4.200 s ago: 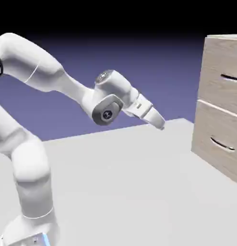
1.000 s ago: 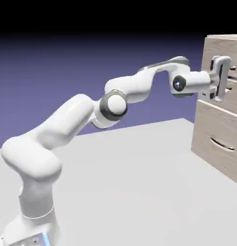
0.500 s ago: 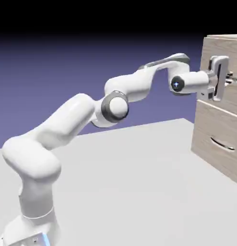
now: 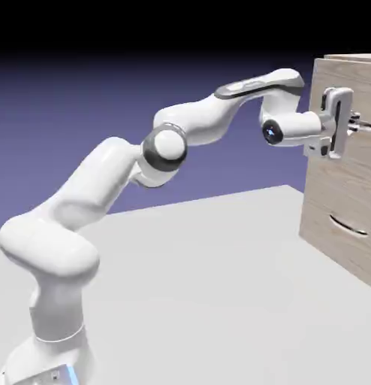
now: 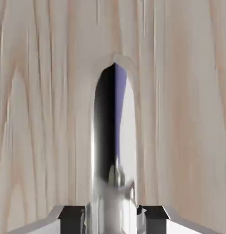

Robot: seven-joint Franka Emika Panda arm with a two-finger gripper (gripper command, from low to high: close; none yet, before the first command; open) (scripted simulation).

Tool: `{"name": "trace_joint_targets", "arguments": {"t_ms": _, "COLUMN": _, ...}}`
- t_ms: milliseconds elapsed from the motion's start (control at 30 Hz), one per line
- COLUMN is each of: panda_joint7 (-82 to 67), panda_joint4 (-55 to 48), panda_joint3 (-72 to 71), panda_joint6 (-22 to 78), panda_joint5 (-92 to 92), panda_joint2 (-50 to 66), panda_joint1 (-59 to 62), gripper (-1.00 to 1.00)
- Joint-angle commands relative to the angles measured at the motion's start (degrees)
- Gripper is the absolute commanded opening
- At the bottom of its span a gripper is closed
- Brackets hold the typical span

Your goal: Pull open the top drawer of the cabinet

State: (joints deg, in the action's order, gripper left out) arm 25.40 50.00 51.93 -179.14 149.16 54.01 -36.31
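The cabinet (image 4: 352,58) stands at the right edge of the exterior view, light wood grain with two stacked fronts. My gripper (image 4: 356,122) is at the top drawer (image 4: 363,86), with the hand level and pointing at its front. In the hand view, the drawer's wood grain (image 5: 46,114) fills the picture. The slim dark handle (image 5: 108,128) runs up the middle of that view. My gripper (image 5: 112,215) is shut on the handle, one grey fingertip (image 5: 71,215) on each side of it. The top drawer front stands slightly out from the cabinet.
The lower drawer (image 4: 342,199) sits closed beneath, its dark curved handle (image 4: 348,224) free. The grey table (image 4: 203,286) spreads out below the arm. My arm stretches from the lower left up to the cabinet.
The gripper went from open to shut on the top drawer's handle. The hand then drew back a little to the left, and the drawer front came out with it.
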Motion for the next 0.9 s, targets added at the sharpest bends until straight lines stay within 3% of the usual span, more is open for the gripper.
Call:
{"name": "trace_joint_targets", "arguments": {"t_ms": 0, "panda_joint7": -1.16, "panda_joint4": 2.08, "panda_joint3": 1.6, "panda_joint6": 0.87, "panda_joint5": 1.83, "panda_joint2": -0.56, "panda_joint1": -1.5, "gripper": -1.0}}
{"name": "trace_joint_targets", "arguments": {"t_ms": 567, "panda_joint7": -15.97, "panda_joint4": 37.37, "panda_joint3": 23.22, "panda_joint6": 12.97, "panda_joint5": 16.7, "panda_joint2": -11.68, "panda_joint1": -29.58, "gripper": -1.0}}
{"name": "trace_joint_targets", "arguments": {"t_ms": 867, "panda_joint7": -13.63, "panda_joint4": 54.05, "panda_joint3": 38.46, "panda_joint6": 17.64, "panda_joint5": 16.23, "panda_joint2": -11.29, "panda_joint1": -48.01, "gripper": -1.0}}
